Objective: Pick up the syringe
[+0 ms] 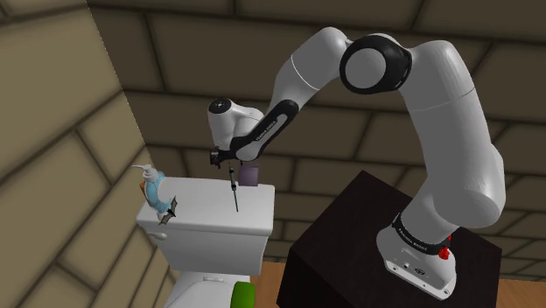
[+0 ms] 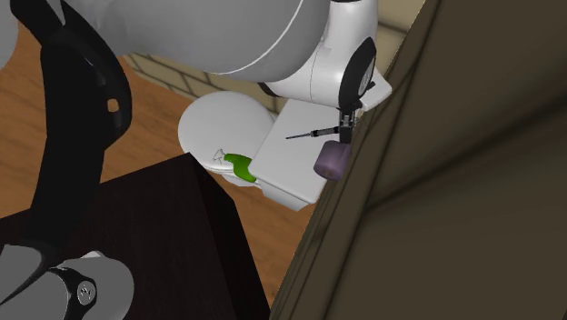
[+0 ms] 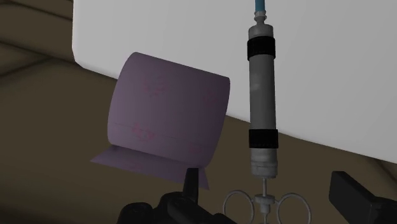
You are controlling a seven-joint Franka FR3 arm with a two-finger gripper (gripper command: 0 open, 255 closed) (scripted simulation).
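And there was the pincer [image 3: 264, 179], poised right over the back of the toilet tank lid [image 1: 201, 208], fingers spread wide. In the wrist view the black fingers [image 3: 189, 180] stood apart on either side of the syringe [image 3: 263, 95] and touched nothing, so no grip yet.

The syringe looked to lie on the white lid. Its grey barrel ran out across the lid, and its ring-handled plunger end poked past the rear edge, between the fingers. From the shoulder view it showed as a thin dark line [image 1: 234, 191] under the pincer [image 1: 224, 160]. A purple roll [image 3: 168, 121] sat just beside it, tight against the wall.

Tricky spot, this. As I read it, closing came next, and the worries were plain.

- The fingers were lined up on the thin plunger end, not the barrel, so a pinch there could let the long body swing or slip free on the lift.
- One finger sat close to the roll, so a slightly skewed approach could shove it.
- With that end over the edge, a bump rather than a clean clamp could tip the syringe down behind the tank.
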